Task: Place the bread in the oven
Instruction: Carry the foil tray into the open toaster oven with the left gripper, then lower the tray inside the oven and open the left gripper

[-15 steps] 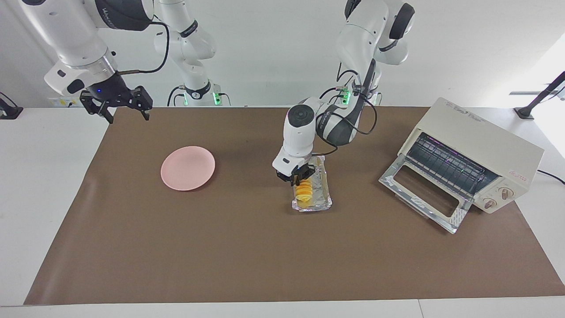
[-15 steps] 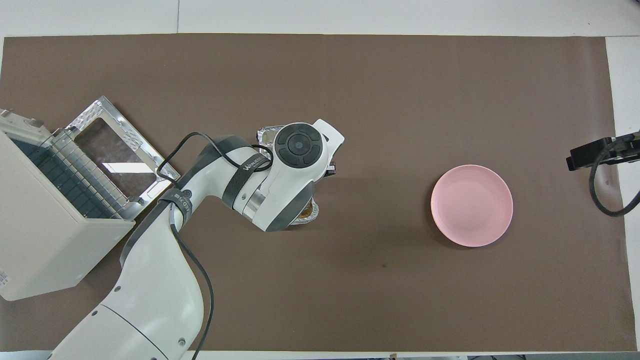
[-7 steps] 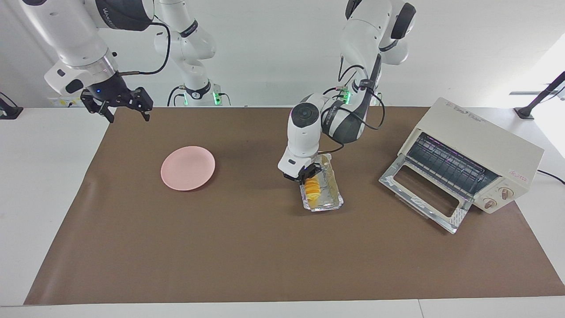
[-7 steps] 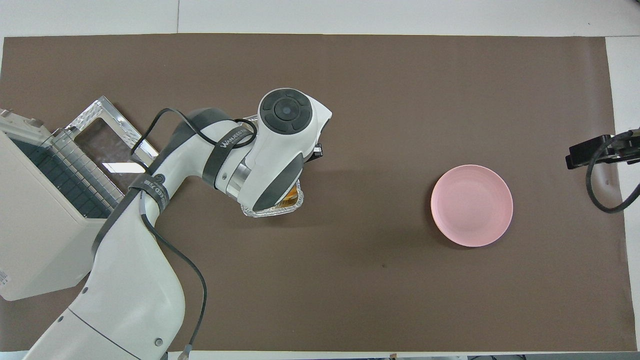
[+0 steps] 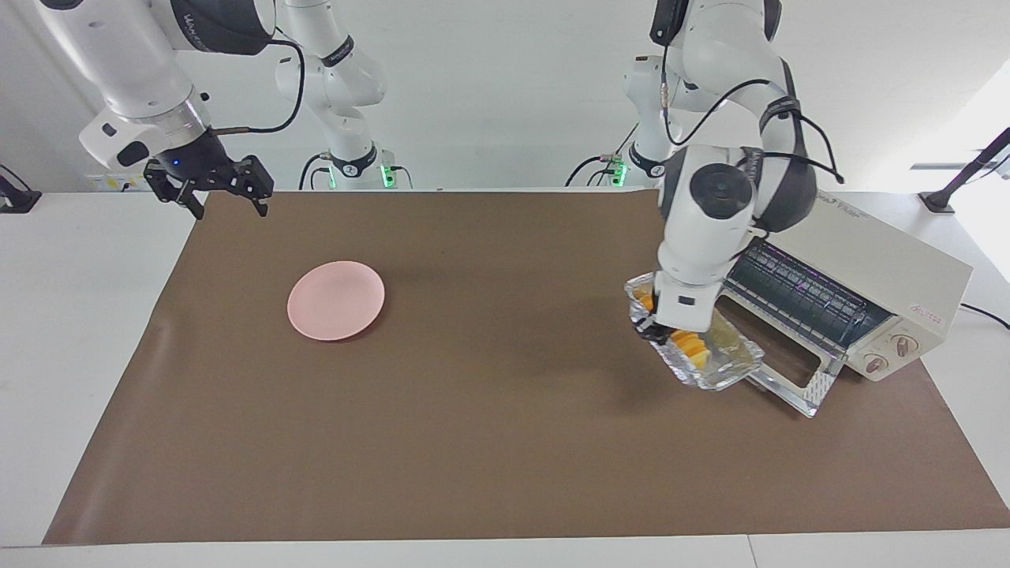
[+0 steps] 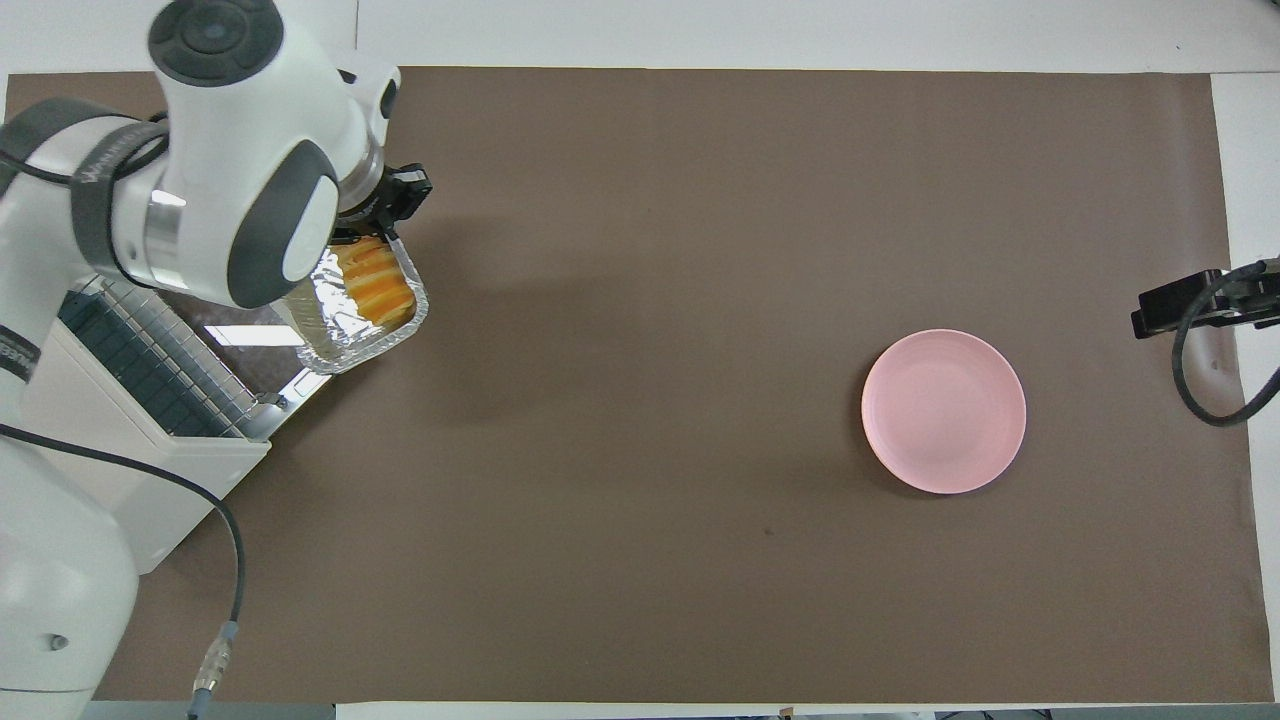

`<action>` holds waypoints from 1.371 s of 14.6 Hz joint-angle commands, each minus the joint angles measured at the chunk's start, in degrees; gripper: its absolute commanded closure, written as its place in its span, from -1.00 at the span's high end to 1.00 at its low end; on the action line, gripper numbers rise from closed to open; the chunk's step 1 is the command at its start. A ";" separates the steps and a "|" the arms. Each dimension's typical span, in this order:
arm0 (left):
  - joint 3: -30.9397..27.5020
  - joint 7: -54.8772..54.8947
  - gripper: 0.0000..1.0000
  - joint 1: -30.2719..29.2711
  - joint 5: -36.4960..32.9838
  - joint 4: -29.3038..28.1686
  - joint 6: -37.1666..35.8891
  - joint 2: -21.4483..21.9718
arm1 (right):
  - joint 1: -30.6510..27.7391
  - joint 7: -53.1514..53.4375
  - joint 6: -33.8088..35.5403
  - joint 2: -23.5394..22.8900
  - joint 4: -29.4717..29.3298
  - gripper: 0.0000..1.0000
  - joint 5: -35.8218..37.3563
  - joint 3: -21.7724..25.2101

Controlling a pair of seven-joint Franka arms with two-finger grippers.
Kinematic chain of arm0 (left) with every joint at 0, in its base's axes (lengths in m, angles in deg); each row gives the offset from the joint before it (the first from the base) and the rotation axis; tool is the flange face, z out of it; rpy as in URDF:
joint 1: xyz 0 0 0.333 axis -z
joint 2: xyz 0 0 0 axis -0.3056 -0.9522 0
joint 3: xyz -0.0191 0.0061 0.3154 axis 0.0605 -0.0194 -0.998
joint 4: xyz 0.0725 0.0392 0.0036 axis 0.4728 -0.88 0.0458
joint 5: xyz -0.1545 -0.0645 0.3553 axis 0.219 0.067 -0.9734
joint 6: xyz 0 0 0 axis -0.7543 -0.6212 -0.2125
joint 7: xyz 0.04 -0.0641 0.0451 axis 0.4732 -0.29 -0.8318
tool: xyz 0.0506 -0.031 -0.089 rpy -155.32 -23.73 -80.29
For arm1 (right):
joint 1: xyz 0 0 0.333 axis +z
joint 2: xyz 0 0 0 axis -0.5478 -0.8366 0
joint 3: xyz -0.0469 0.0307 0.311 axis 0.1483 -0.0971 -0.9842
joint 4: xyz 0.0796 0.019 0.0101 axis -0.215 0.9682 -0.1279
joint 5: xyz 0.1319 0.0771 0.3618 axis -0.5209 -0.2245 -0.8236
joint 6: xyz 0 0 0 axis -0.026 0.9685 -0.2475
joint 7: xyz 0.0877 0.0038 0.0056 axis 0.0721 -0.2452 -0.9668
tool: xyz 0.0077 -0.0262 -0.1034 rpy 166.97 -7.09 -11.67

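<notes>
Left gripper (image 5: 655, 327) is clamped on one rim of the foil tray (image 5: 730, 371), which hangs in the air over the toaster oven's (image 5: 868, 260) dropped glass door (image 5: 761, 347). The bread (image 5: 688, 345) sits in the tray, tilted with it.

Risks: the one-edge pinch on thin foil may let the tray fold or sag, sliding the bread out onto the door. The tray's low corner could catch the door frame or the wire rack (image 5: 797, 292) edge on entry.

Room: the oven mouth looks only a little wider than the tray, so alignment is tight; the brown mat beside the oven is open.

Right gripper (image 5: 213, 197) waits with fingers apart, well away from the oven, near the pink plate (image 5: 335, 300).
</notes>
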 commanded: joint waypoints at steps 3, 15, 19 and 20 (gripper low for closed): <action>-0.57 -0.36 -1.00 -9.40 0.60 -7.92 -3.30 3.84 | -0.59 0.57 -0.26 1.19 1.37 1.00 0.09 -0.58; -1.71 0.25 -1.00 -20.05 0.51 -11.63 -0.22 5.17 | -0.59 0.57 -0.26 1.19 1.37 1.00 0.09 -0.58; -1.71 0.16 -1.00 -19.97 0.51 -14.08 3.28 5.87 | -0.59 0.57 -0.26 1.19 1.37 1.00 0.09 -0.58; -1.71 0.77 -1.00 -19.97 0.07 -14.18 3.38 5.87 | -0.59 0.57 -0.26 1.19 1.37 1.00 0.09 -0.58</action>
